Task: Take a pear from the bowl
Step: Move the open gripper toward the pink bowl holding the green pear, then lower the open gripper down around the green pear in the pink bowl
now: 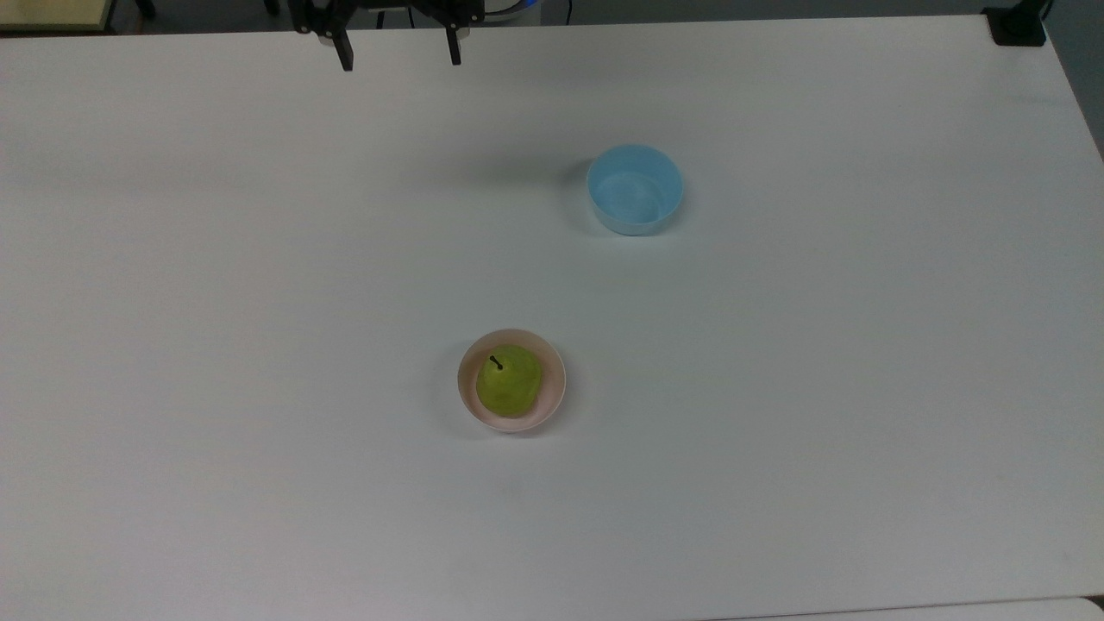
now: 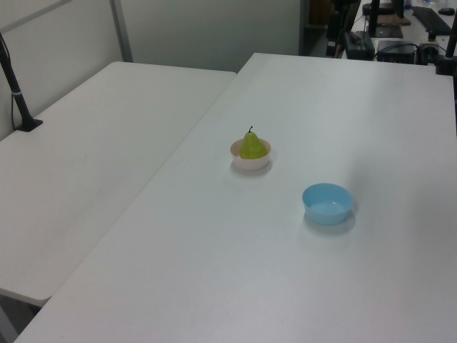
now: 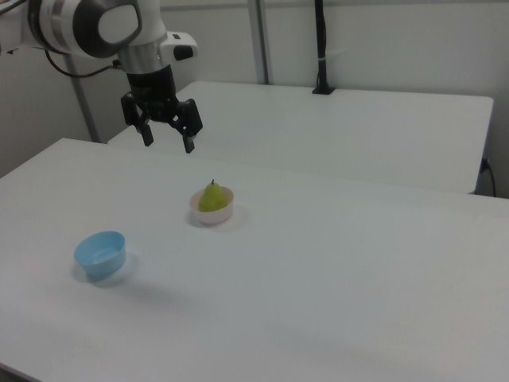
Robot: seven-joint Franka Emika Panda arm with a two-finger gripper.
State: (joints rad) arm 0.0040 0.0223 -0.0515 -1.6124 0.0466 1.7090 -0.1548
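Pear point(image 1: 510, 388) sits upright in the pink bowl point(image 1: 553, 385) near the middle of the white counter point(image 1: 819, 362), its dark stem point(image 1: 496, 362) leaning toward 11 o'clock in the top view. The light blue bowl point(image 1: 635, 189) stands well apart from it, at about 1 o'clock of the pink bowl in the top view. The gripper point(image 1: 398, 55) hangs at the counter's 12 o'clock edge in the top view, high above the surface, its black fingers point(image 1: 346, 53) spread wide and holding nothing. In the right view the gripper point(image 3: 168, 139) hovers at about 10 o'clock of the pear point(image 3: 211, 196), clear of both bowls, with the blue bowl point(image 3: 101, 253) at 8 o'clock of the pink bowl point(image 3: 214, 214). In the left view the pear point(image 2: 252, 146) rises above the pink bowl's rim point(image 2: 250, 158), and the blue bowl point(image 2: 327, 204) lies at about 4 o'clock of it. A second white table point(image 2: 86, 164) adjoins the counter.
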